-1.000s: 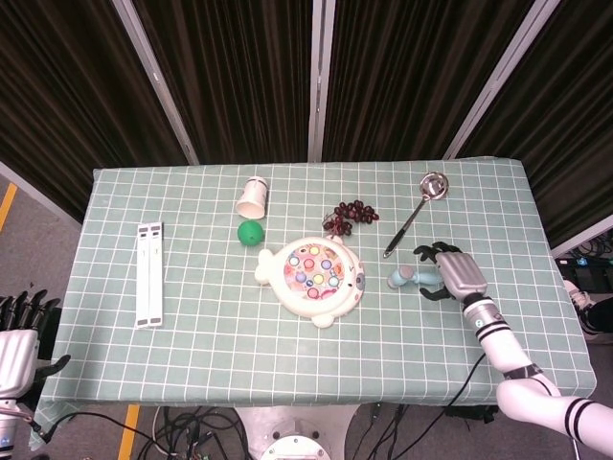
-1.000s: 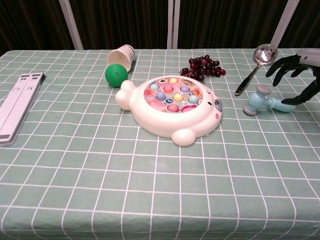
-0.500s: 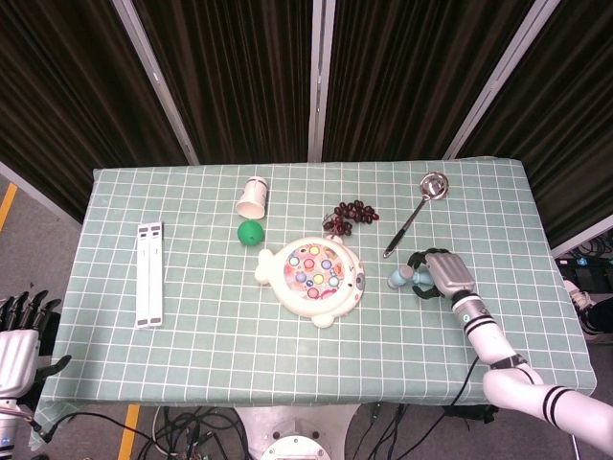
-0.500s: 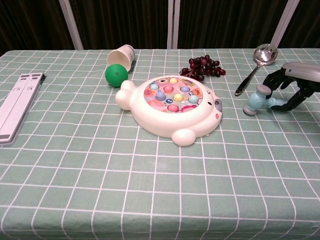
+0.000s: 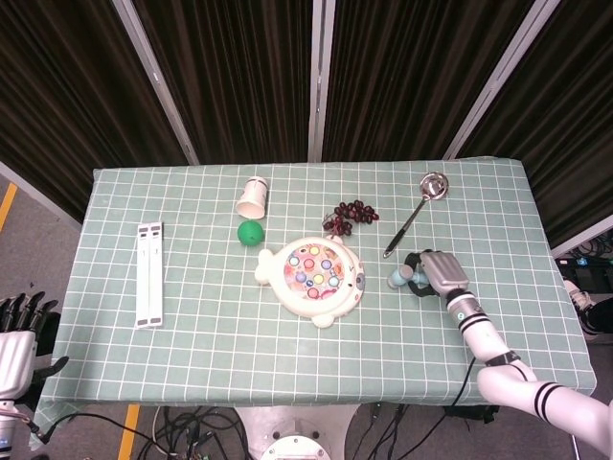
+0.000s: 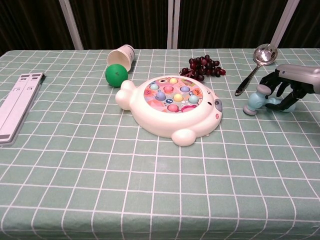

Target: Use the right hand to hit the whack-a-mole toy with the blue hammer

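On the green checked tablecloth (image 6: 150,200), the whack-a-mole toy (image 6: 172,107) sits mid-table. Right of it, the right hand (image 6: 287,87) curls around the blue hammer (image 6: 257,101) handle, which lies on the cloth. Dark curtains (image 5: 239,77) hang behind. Off-table, the left hand (image 5: 17,331) is open and partly cropped.

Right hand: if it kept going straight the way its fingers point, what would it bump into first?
The right hand is already wrapped over the blue plastic hammer's handle. Continuing toward the robot's left, it would probably meet the white round whack-a-mole toy next, though depth is hard to judge.
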Controlling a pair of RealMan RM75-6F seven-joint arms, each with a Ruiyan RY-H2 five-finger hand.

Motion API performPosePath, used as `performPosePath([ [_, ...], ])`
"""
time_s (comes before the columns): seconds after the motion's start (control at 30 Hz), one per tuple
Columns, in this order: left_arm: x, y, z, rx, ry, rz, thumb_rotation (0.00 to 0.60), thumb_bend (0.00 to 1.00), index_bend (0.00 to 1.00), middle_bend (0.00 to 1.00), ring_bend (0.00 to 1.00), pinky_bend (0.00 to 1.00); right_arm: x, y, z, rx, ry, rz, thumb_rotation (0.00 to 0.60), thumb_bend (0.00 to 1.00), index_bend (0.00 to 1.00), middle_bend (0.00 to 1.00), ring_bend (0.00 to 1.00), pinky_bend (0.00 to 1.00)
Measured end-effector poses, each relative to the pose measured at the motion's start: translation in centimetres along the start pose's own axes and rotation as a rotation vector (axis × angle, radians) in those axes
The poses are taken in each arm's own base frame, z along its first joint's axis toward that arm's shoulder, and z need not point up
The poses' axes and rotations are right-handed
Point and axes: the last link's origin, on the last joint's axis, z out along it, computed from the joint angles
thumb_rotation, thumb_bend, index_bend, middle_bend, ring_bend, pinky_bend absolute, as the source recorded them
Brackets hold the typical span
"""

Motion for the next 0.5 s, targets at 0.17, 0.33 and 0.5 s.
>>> performPosePath([
  [0.17, -0.04, -0.15, -0.08, 0.004, 0.0, -0.001, 0.6, 0.0, 0.17, 0.09, 0.0, 0.0, -0.09, 0.01, 0.05, 0.001, 0.002, -0.002, 0.6, 0.31, 0.46, 0.45, 0.3, 0.35],
  [0.33, -0.1, -0.22, -0.12, 0.006, -0.003, -0.001, 0.6, 0.0, 0.17, 0.09, 0.0, 0.0, -0.26, 0.1, 0.06, -0.002, 0.002, -0.001, 0.6, 0.32, 0.47, 0.46, 0.32, 0.37],
  [0.5, -0.13, -0.23, -0.09, 0.006, -0.003, -0.001, 0.6, 0.0, 0.17, 0.09, 0.0, 0.0, -0.39, 0.09, 0.07, 0.0, 0.005, 0.0, 0.6, 0.33, 0.5, 0.48, 0.35, 0.41],
])
